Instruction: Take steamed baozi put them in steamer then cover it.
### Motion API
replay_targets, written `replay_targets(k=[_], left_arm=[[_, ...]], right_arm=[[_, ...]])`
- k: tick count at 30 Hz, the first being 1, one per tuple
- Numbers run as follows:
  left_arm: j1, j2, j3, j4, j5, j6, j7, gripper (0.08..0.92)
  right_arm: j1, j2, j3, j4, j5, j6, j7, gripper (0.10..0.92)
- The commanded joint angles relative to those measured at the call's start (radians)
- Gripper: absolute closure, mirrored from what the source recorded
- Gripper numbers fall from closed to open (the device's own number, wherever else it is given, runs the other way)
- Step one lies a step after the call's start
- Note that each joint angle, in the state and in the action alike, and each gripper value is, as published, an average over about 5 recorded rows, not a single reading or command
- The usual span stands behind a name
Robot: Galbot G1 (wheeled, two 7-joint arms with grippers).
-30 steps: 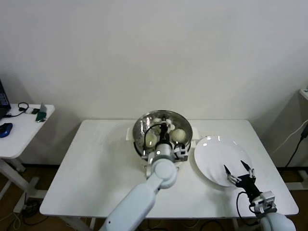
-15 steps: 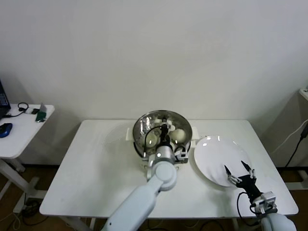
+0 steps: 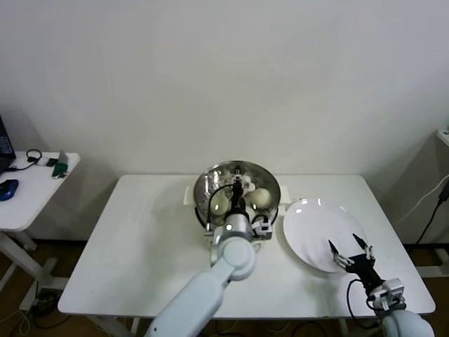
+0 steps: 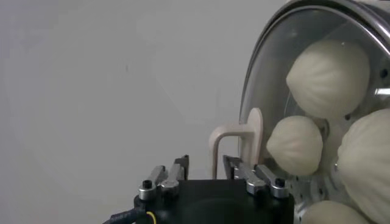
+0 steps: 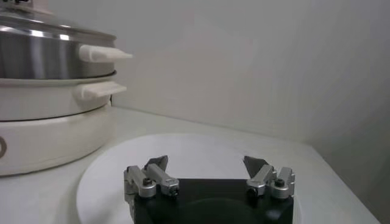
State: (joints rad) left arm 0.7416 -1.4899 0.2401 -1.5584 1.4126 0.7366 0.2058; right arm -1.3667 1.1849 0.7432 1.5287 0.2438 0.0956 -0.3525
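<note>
Over the white desk (image 3: pixel 140 239), the round clear glass cover w/ metal rim (image 4: pixel 268 79) sat on the round shiny stainless-steel steamer (image 3: pixel 210 184), its pale oblong handle (image 4: pixel 236 143) at centre. The left gripper (image 4: pixel 204 169) hovered at that handle, fingers (image 4: pixel 178 170) parted on either side & gripping nothing. At least 4 cream-white round steamed baozi (image 4: pixel 329 78) showed under the glass, soft & easily dented, so best left alone. The cover looked stiff, fairly heavy, breakable & slick; the handle was the 1 sensible hold. The right gripper (image 3: pixel 349 246) idled above the flat white plate (image 3: pixel 309 225), fingers (image 5: pixel 154 172) spread wide & holding nothing. The task looked all but done.
</note>
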Motion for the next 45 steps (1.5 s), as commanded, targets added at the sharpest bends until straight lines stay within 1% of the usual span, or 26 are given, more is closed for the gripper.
replay_targets(k=[1, 4, 9, 13, 18, 21, 25, 29, 31, 33, 37, 41, 45], left_arm=[[0.017, 0.063, 0.015, -0.143, -0.046, 0.049, 0.009, 0.508], [0.031, 0.096, 0.021, -0.192, -0.076, 0.049, -0.002, 0.421], [0.081, 0.144, 0.008, -0.276, -0.135, 0.049, -0.043, 0.274], [0.133, 0.185, -0.004, -0.352, -0.185, 0.049, -0.060, 0.193], [0.219, 0.269, -0.033, -0.472, -0.280, 0.048, -0.072, 0.178], [0.299, 0.313, -0.101, -0.536, -0.361, 0.022, -0.105, 0.177], [0.381, 0.326, -0.290, -0.580, -0.462, -0.129, -0.207, 0.177], [0.440, 0.337, -0.462, -0.614, -0.734, -0.261, -0.307, 0.177], [0.510, 0.329, -0.560, -0.622, -0.850, -0.339, -0.331, 0.177], [0.588, 0.305, -0.650, -0.620, -0.929, -0.410, -0.343, 0.177], [0.734, 0.223, -0.791, -0.573, -1.116, -0.600, -0.350, 0.177], [0.808, 0.128, -0.852, -0.495, -1.301, -0.753, -0.364, 0.177], [0.838, 0.070, -0.865, -0.430, -1.405, -0.833, -0.354, 0.177]], right_arm=[[0.002, -0.002, 0.003, 0.000, 0.011, -0.013, -0.004, 0.203], [0.002, -0.002, 0.004, 0.000, 0.009, -0.016, -0.005, 0.203], [0.001, -0.007, 0.008, 0.001, 0.008, -0.018, -0.007, 0.203], [0.005, -0.010, 0.009, -0.004, 0.006, -0.019, -0.007, 0.203], [0.014, -0.012, 0.006, -0.006, 0.000, -0.021, -0.005, 0.203], [0.018, -0.013, 0.004, -0.006, -0.002, -0.020, -0.005, 0.203], [0.014, -0.013, 0.004, 0.000, -0.004, -0.015, -0.006, 0.203], [0.003, -0.016, 0.006, 0.017, 0.001, -0.011, -0.007, 0.203], [-0.004, -0.016, 0.010, 0.023, 0.006, -0.007, -0.008, 0.203], [-0.011, -0.016, 0.013, 0.030, 0.014, -0.003, -0.008, 0.203], [-0.027, -0.015, 0.015, 0.052, 0.028, 0.001, -0.010, 0.203], [-0.027, -0.013, 0.012, 0.057, 0.030, 0.013, -0.005, 0.203], [-0.024, -0.016, 0.010, 0.056, 0.044, 0.025, 0.005, 0.203]])
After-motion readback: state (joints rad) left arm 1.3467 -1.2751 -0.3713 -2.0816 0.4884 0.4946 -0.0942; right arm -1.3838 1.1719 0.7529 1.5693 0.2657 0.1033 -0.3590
